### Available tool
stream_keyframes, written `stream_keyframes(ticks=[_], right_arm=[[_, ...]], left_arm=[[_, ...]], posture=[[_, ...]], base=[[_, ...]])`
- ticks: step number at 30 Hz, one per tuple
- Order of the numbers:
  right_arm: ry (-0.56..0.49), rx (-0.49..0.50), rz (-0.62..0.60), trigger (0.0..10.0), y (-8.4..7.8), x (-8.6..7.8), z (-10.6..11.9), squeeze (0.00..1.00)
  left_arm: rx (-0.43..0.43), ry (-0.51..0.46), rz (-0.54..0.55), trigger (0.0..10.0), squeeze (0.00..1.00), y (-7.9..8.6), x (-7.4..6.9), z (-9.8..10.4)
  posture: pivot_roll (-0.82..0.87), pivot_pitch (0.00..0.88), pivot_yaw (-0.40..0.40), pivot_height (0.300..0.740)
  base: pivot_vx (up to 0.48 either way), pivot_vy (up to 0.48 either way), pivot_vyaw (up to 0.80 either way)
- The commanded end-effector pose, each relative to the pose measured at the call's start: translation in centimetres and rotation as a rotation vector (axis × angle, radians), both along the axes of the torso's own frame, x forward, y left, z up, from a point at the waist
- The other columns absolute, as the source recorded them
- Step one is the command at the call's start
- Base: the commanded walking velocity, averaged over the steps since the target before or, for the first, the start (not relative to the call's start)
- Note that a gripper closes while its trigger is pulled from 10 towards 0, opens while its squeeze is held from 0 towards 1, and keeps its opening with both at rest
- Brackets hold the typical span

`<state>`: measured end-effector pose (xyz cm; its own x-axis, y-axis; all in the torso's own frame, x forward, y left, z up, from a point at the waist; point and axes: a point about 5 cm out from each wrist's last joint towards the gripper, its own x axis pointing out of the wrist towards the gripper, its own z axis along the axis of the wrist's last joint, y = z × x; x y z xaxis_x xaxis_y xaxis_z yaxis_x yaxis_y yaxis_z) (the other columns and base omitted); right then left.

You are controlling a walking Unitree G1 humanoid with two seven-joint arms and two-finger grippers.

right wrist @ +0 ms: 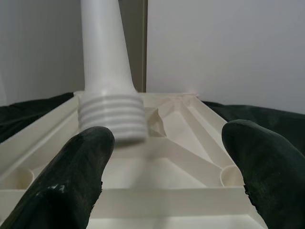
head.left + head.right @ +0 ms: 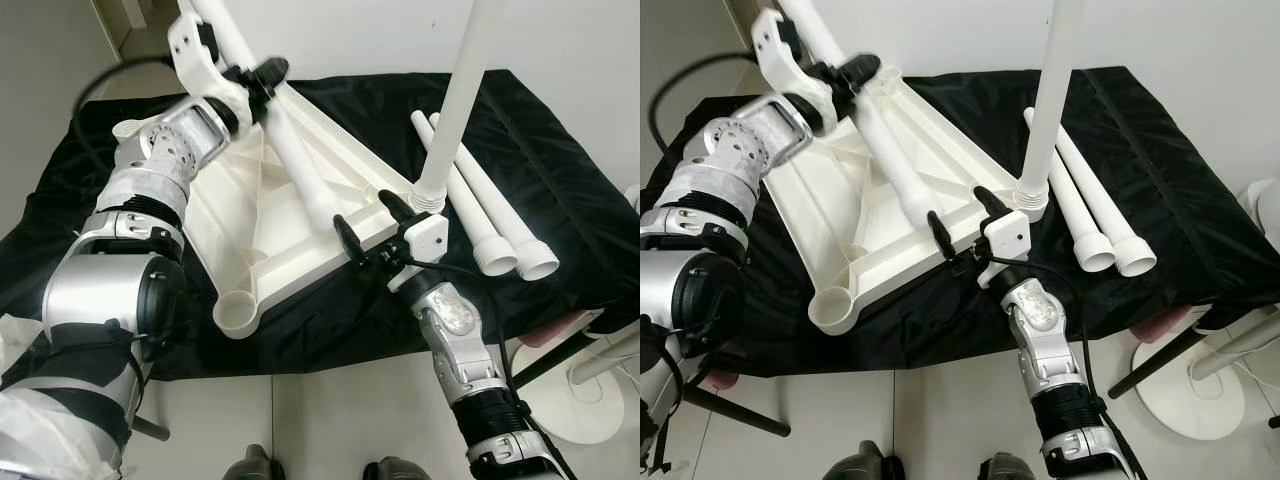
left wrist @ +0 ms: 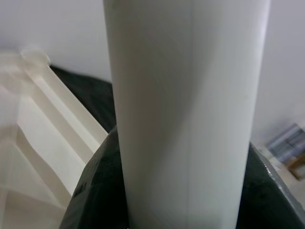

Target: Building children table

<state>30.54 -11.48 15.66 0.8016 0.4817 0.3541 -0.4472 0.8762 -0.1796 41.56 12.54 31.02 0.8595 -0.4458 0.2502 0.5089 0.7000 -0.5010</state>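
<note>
White plastic tabletop: lies upside down on the black cloth, ribs and corner sockets facing up, right in front of me.
Left gripper: my fingers are clamped around 1 white leg, near its upper part, over the far left of the tabletop.
Held leg: its long axis slants from far left down toward the near right, the lower end close above the ribbed underside.
Right gripper: my fingers are spread apart at the tabletop's near right edge, gripping nothing.
Standing leg: 1 leg stands upright in the right corner socket, its threaded collar just beside my right gripper.
Spare legs: 2 more lie side by side on the cloth, right of the tabletop.
Empty socket: near left corner, nearer my left arm, so I judge the held leg must tip upright before seating.
</note>
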Motion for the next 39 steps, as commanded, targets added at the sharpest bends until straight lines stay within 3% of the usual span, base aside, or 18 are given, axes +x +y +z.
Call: stream_keyframes(ticks=[1,3,10,13,15,17,20,26,39], right_arm=[[0.015,-0.007,0.000,10.0,0.1,-0.1,-0.2,0.00],[0.039,-0.019,-0.034,10.0,-0.1,0.2,-0.2,0.00],[0.085,0.014,-0.069,10.0,0.2,0.8,0.4,0.00],[0.094,0.018,-0.098,10.0,1.1,1.5,1.5,0.00],[0.094,0.018,-0.098,10.0,1.1,1.5,1.5,0.00],[0.071,0.016,-0.108,10.0,1.7,2.1,2.6,0.00],[0.077,0.010,-0.124,10.0,1.9,2.6,3.2,0.00],[0.085,-0.060,-0.112,10.0,2.7,3.5,3.8,0.00],[0.116,-0.096,-0.133,10.0,3.8,4.9,4.1,0.00]], left_arm=[[0.019,-0.057,0.023,10.0,0.00,0.2,-0.1,1.3],[0.089,-0.135,0.027,10.0,0.00,-1.2,-0.7,1.5],[0.137,-0.236,0.047,10.0,0.00,-2.5,-1.6,1.7],[0.201,-0.331,0.062,10.0,0.00,-4.3,-2.7,1.6],[0.201,-0.331,0.062,10.0,0.00,-4.3,-2.7,1.6],[0.248,-0.395,0.072,10.0,0.00,-5.6,-3.6,1.4],[0.254,-0.440,0.080,10.0,0.00,-6.3,-4.3,1.4],[0.273,-0.469,0.079,10.0,0.00,-8.4,-5.1,0.7],[0.225,-0.477,0.070,10.0,0.00,-10.4,-6.2,1.2]], posture=[[-0.15,0.011,0.088,0.740],[-0.16,0.010,0.084,0.740],[-0.17,0.006,0.071,0.740],[-0.17,0.005,0.069,0.740],[-0.17,0.005,0.069,0.740],[-0.17,0.005,0.069,0.740],[-0.17,0.011,0.072,0.740],[-0.17,0.022,0.079,0.740],[-0.16,0.025,0.075,0.740]], base=[[0.000,0.000,0.00],[0.000,0.000,0.00],[0.000,0.000,0.00],[0.000,0.000,0.00],[0.000,0.000,0.00],[0.000,0.000,0.00],[0.000,0.000,0.00],[0.000,0.000,0.00],[0.000,0.000,0.00]])
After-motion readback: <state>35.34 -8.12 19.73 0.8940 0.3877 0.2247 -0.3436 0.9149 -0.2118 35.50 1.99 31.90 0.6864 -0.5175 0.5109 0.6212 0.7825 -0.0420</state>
